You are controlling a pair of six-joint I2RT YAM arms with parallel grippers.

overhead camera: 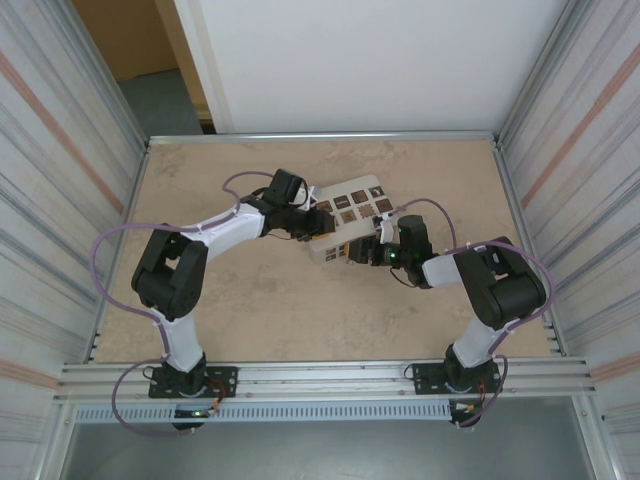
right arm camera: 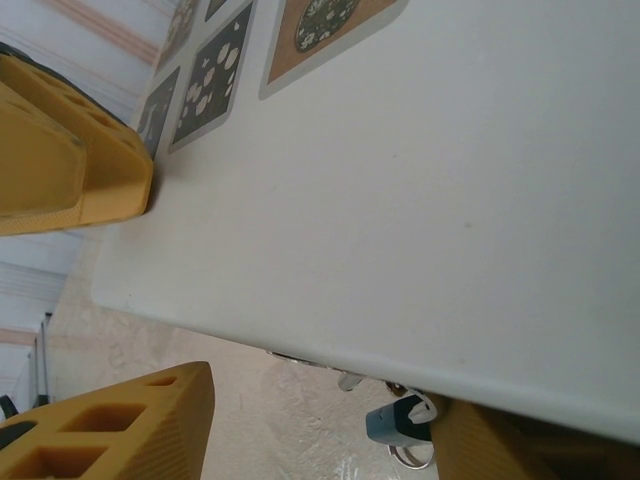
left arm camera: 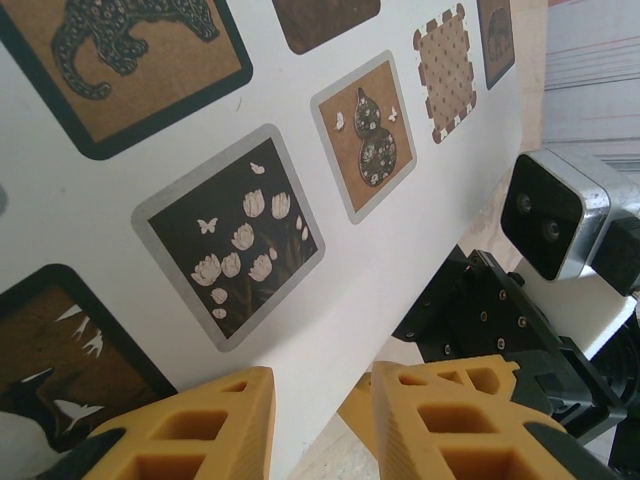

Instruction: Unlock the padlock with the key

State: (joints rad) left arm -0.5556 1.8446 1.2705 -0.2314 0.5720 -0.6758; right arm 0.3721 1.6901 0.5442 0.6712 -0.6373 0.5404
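Observation:
The white box (overhead camera: pixel 350 205) with dark picture squares lies mid-table. My left gripper (overhead camera: pixel 318 228) is partly open at its near-left edge; in the left wrist view the yellow fingers (left arm camera: pixel 190 425) stand apart at the white rim (left arm camera: pixel 330 300). A tiny blue padlock (right arm camera: pixel 395 420) hangs under the box's edge (right arm camera: pixel 400 250), with a silvery ring (right arm camera: pixel 410 458) below it. I cannot make out the key. My right gripper (right arm camera: pixel 180 285) is open at the box's front side, both fingers below the top's edge. It sits at the box's near-right side (overhead camera: pixel 372 250).
Corrugated metal walls (overhead camera: pixel 70 150) fence the table on both sides and a white panel (overhead camera: pixel 380 60) closes the back. The right arm's wrist camera (left arm camera: pixel 555 210) sits close beside the left gripper. Bare tabletop (overhead camera: pixel 300 310) lies in front of the box.

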